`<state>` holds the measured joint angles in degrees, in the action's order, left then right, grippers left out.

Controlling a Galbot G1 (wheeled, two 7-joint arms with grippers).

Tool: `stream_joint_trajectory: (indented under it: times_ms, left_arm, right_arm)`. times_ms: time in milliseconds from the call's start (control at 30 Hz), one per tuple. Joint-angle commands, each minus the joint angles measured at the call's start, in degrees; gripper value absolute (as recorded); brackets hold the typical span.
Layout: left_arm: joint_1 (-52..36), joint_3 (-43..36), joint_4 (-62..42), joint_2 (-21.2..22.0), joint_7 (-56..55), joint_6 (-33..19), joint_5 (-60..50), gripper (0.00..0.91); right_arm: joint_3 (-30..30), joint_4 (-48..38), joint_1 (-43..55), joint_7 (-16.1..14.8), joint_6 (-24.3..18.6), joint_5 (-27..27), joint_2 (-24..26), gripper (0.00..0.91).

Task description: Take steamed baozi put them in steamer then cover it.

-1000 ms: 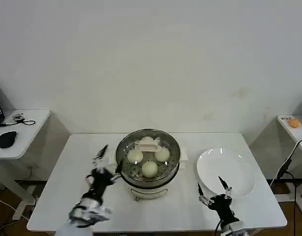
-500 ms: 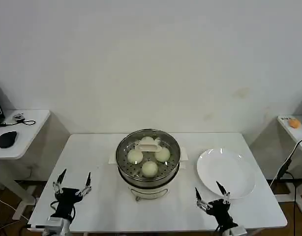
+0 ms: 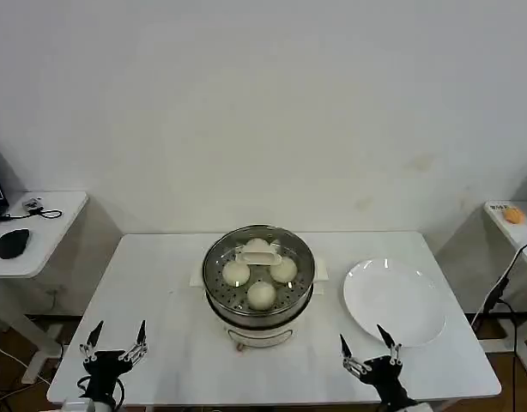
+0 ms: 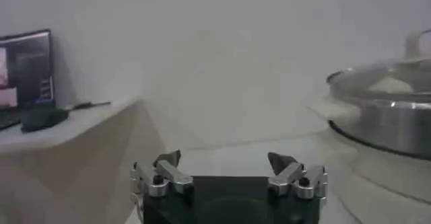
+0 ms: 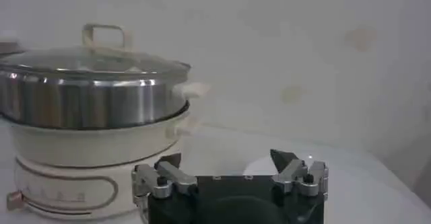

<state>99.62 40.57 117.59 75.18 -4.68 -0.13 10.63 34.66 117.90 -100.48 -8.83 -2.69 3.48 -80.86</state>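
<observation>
I see the cover (image 3: 258,262) seated on the steamer (image 3: 259,311), four steamed baozi (image 3: 261,294) under its glass. My left gripper (image 3: 114,353) and right gripper (image 3: 367,352) sit spread and empty, well apart from the steamer. That glass looks fragile and slick to me, so I'd take it only by its handle (image 3: 259,252).

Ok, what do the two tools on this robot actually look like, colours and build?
Both match. The left tool and right tool each have a black, boxy body carrying two silver metal finger links fastened with dark screws and ending in black pointed tips. In the head view the left and right show the same grey links with dark tips.
</observation>
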Motion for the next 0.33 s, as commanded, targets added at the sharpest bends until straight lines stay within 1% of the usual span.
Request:
stream_joint_trajectory:
  times_ms: [33, 133, 333]
  left_arm:
    - [1.63, 0.91, -0.42, 0.29, 0.07, -0.08, 2.46, 0.907]
    - [2.88, 0.20, 0.12, -0.19, 0.25, 0.75, 2.49, 0.907]
    - [3.22, -1.03, -0.30, -0.04, 1.04, 0.90, 1.52, 0.907]
  right_arm:
    - [-0.81, -0.07, -0.79, 0.72, 0.32, 1.42, 0.76, 0.907]
    - [-2.06, 0.46, -0.95, 1.15, 1.44, 2.17, 1.45, 0.907]
    - [-2.93, -1.19, -0.45, 1.19, 0.90, 1.34, 1.99, 0.907]
